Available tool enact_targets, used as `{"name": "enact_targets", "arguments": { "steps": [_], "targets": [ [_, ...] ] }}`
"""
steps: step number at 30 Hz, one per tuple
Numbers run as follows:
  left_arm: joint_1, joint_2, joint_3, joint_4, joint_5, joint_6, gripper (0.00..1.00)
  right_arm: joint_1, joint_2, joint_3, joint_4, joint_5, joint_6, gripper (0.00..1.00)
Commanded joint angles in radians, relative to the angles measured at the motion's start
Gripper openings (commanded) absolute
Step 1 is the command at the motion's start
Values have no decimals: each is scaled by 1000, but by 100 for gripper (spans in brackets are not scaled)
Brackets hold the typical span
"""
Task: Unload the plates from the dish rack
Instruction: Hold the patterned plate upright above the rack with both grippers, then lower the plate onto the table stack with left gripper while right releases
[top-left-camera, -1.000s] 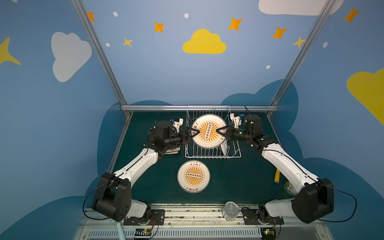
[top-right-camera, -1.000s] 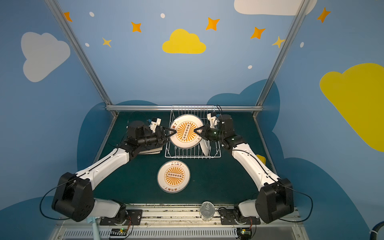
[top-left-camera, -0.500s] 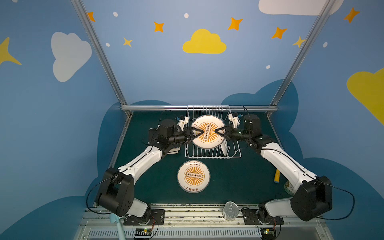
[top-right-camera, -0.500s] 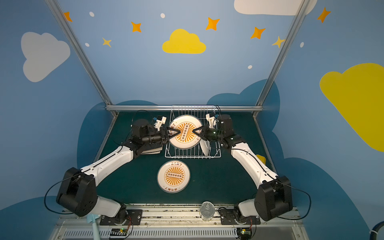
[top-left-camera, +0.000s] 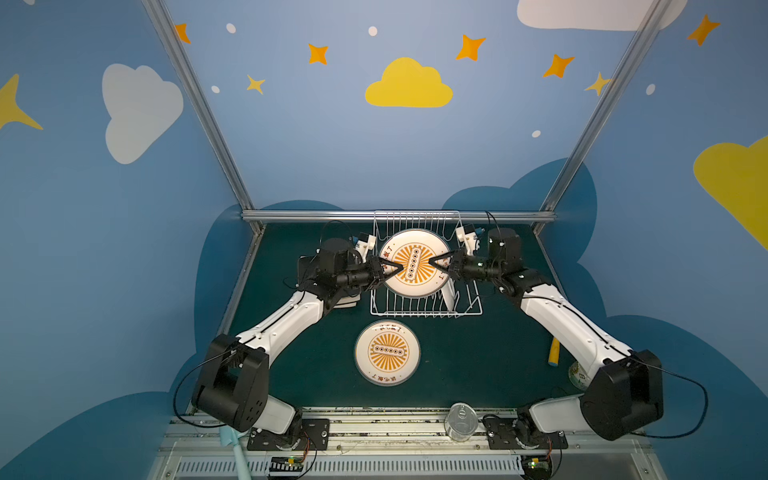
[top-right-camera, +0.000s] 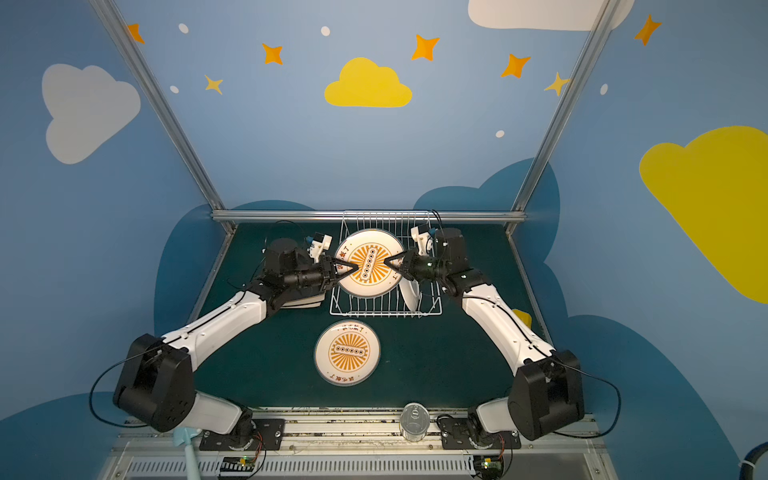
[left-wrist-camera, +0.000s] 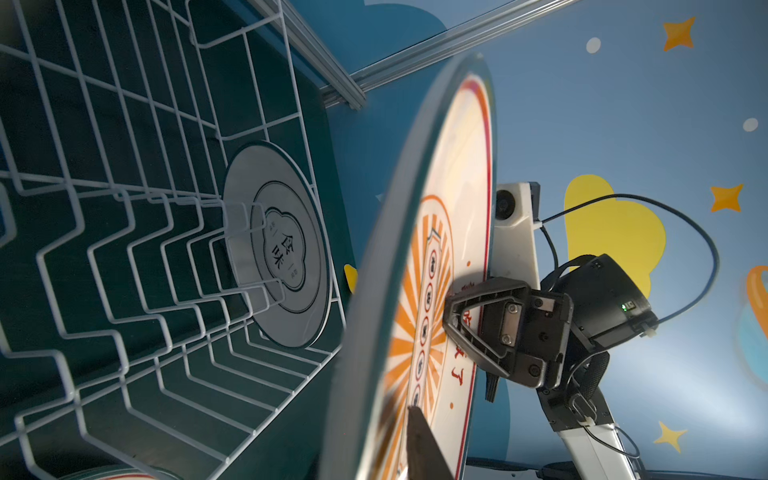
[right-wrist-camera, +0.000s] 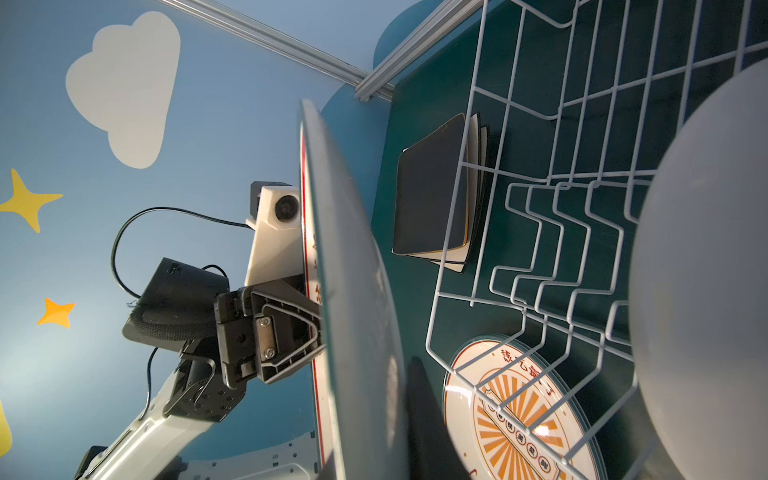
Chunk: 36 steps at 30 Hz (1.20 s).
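Observation:
A round white plate with an orange sunburst (top-left-camera: 415, 249) (top-right-camera: 370, 249) is held face up over the white wire dish rack (top-left-camera: 424, 311) (top-right-camera: 386, 311). My left gripper (top-left-camera: 397, 270) (top-right-camera: 353, 267) is shut on its left rim, and my right gripper (top-left-camera: 432, 262) (top-right-camera: 388, 262) is shut on its right rim. In the left wrist view one finger (left-wrist-camera: 419, 444) lies on the plate's printed face (left-wrist-camera: 436, 249). A white emblem plate (left-wrist-camera: 276, 245) (top-left-camera: 449, 295) stands in the rack's prongs. A second sunburst plate (top-left-camera: 387, 352) (top-right-camera: 347, 352) lies flat in front of the rack.
Square plates, a black one on top (right-wrist-camera: 432, 187) (top-left-camera: 347, 301), are stacked left of the rack under my left arm. A clear container (top-left-camera: 460, 419) stands at the front rail. A yellow object (top-left-camera: 555, 351) lies at the right edge. A metal rail (top-left-camera: 395, 215) runs behind the rack.
My left gripper moved right to the plate's left rim and closed on it. The right gripper kept its hold, and the plate stayed in place.

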Motion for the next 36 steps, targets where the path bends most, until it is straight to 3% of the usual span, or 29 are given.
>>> {"name": "enact_targets", "arguments": {
  "steps": [1,8,17,27,36],
  "targets": [
    [-5,-12,42,22,23,19,18,9,15,16,-7,-21,-24,0],
    [-3,-26,45,9,0,19,7,10,15,15,-28,-15,-33,3],
    [8,-62,31,-6,-14,13,3,10,4,25,-72,7,-62,39],
    [54,-210,-58,-141,-4,50,3,7,-61,56,-200,106,-243,87],
    [92,-437,-151,-467,-29,180,3,21,-150,32,-254,167,-513,89]
  ]
}}
